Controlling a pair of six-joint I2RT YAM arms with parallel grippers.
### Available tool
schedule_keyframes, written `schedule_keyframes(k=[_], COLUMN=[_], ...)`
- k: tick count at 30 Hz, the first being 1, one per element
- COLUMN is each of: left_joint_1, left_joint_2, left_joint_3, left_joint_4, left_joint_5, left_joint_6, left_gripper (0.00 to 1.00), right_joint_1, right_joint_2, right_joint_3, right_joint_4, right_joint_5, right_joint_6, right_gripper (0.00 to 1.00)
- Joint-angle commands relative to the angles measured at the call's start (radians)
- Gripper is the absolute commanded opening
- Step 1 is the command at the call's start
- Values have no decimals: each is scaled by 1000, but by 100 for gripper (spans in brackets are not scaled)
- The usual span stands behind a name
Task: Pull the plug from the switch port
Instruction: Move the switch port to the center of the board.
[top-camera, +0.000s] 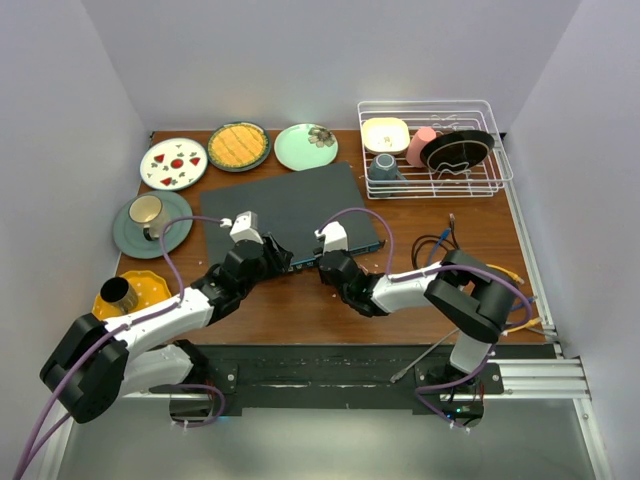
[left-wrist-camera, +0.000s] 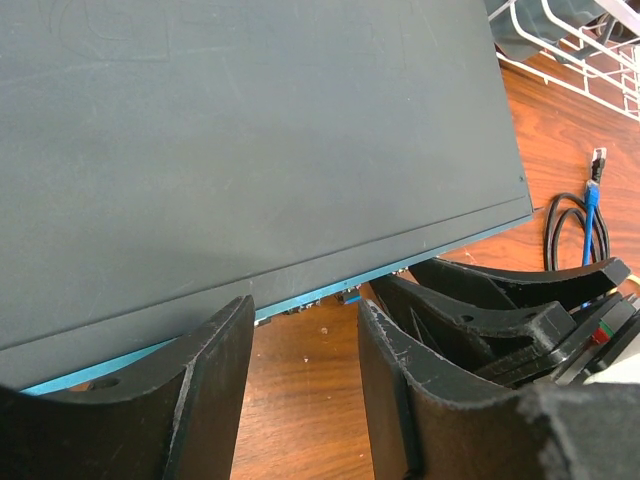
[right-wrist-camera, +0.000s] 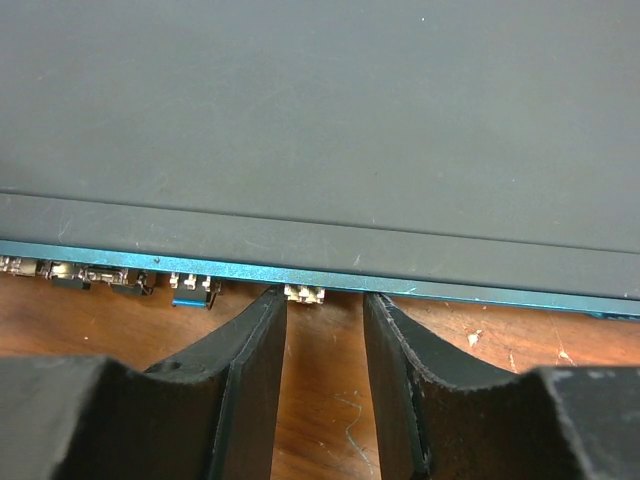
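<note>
Pre-grip stage at switch front edge, mid-table.
Right gripper partly open, empty, tips against blue edge just beside what looks like small blue plug, apparently seated. Left gripper likewise partly open, empty, close by. Remaining: shift onto plug, clamp, pull.
</note>
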Motion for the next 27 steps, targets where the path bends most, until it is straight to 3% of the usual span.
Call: schedule_keyframes(k=[1, 6, 17, 21, 27], left_joint_1=[4, 4, 4, 4, 4], left_joint_2=[-9, -33, -26, -21, -13], left_joint_3=[-4, -24, -76, -90, -96], left_joint_4=[33, 27, 73, 85, 99], left_joint_5=[9, 4, 49, 56, 65], left_joint_6=[-19, -27, -67, -64, -62], left_gripper=[50, 50, 50, 50, 50], right_joint_1=[-24, -24, -24, -24, -19], right_joint_2=[19, 14, 5, -20, -69], right_joint_3=[48, 35, -43, -83, -148], right_joint_4=[96, 142, 268, 298, 276], right_joint_5=[29, 31, 65, 91, 98], right_joint_6=[-46, -51, 7, 24, 66], right_gripper=[38, 33, 6, 0, 0])
